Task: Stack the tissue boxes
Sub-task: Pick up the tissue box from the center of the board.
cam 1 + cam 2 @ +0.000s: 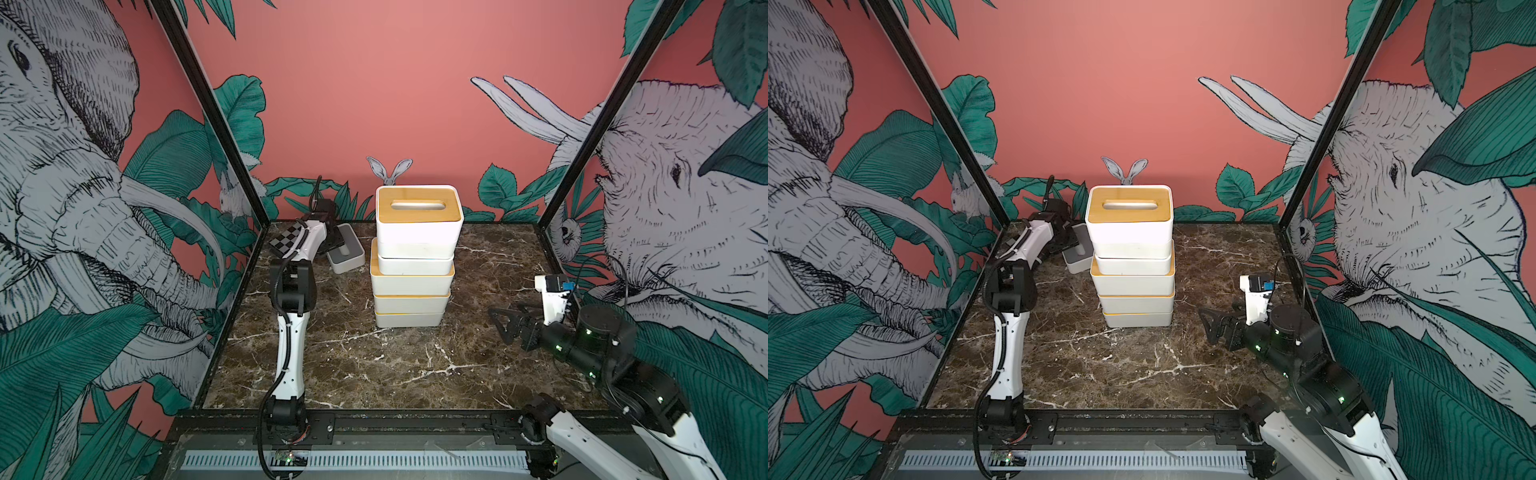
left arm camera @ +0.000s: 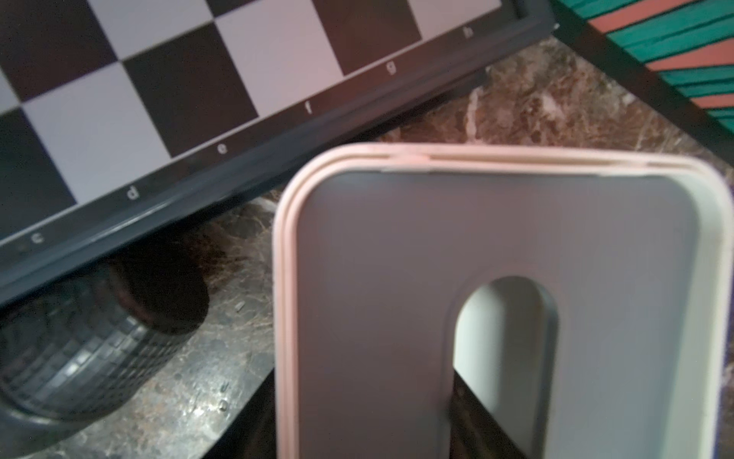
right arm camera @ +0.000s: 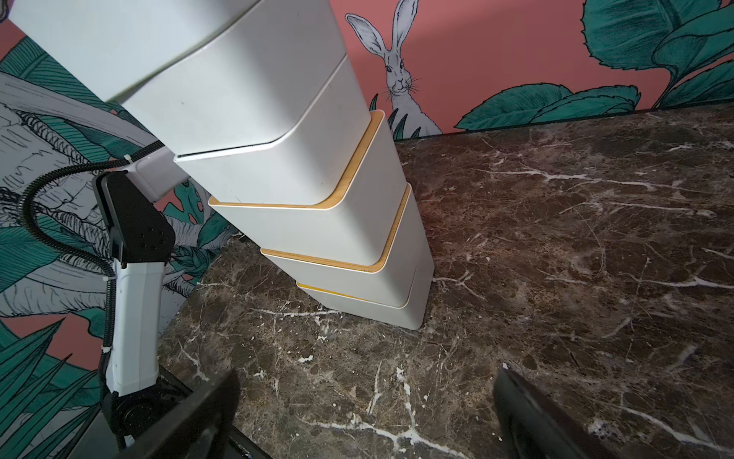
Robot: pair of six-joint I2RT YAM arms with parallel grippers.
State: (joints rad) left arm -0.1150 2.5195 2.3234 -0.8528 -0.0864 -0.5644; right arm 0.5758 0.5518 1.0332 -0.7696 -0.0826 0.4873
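Grey-lidded box (image 1: pixel 352 254) lies beside the stack (image 1: pixel 411 282) (left end effector (image 1: pixel 338 246) on it, grip unclear); right end effector (image 1: pixel 500 322) spread wide.

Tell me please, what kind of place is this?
Probably a robot test cell, not a home: a left arm and right arm mounted on a black frame, and a marble-look tabletop walled by printed jungle panels.

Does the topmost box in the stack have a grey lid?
No, the topmost tissue box carries a light bamboo lid with an oval slot.
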